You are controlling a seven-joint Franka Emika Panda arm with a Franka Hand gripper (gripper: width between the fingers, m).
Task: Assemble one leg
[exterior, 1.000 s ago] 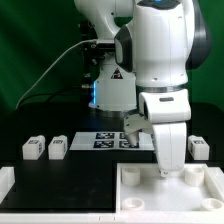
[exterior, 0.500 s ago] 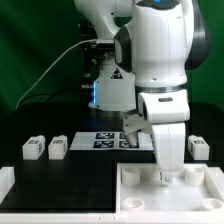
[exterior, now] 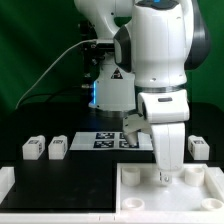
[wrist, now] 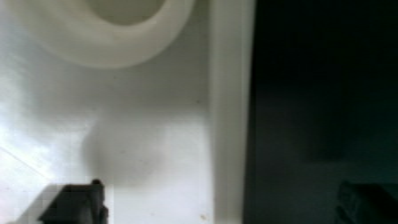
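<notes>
Three legs show in the exterior view: two small white tagged blocks side by side at the left (exterior: 32, 148) (exterior: 58, 148) and one at the right (exterior: 198, 148), all lying on the black table. My gripper (exterior: 166, 176) hangs low over the back rim of the large white tray-like piece (exterior: 140, 203). In the wrist view my gripper (wrist: 222, 205) is open and empty. Its dark fingertips (wrist: 71, 204) stand wide apart, one over the tray's white surface (wrist: 143, 130), the other over the black table. No leg lies between them.
The marker board (exterior: 112, 139) lies behind the tray, under the arm. Round bosses stand in the tray's corners (exterior: 128, 172) (exterior: 212, 174); one shows in the wrist view (wrist: 125, 25). Another white part (exterior: 6, 180) sits at the exterior view's left edge.
</notes>
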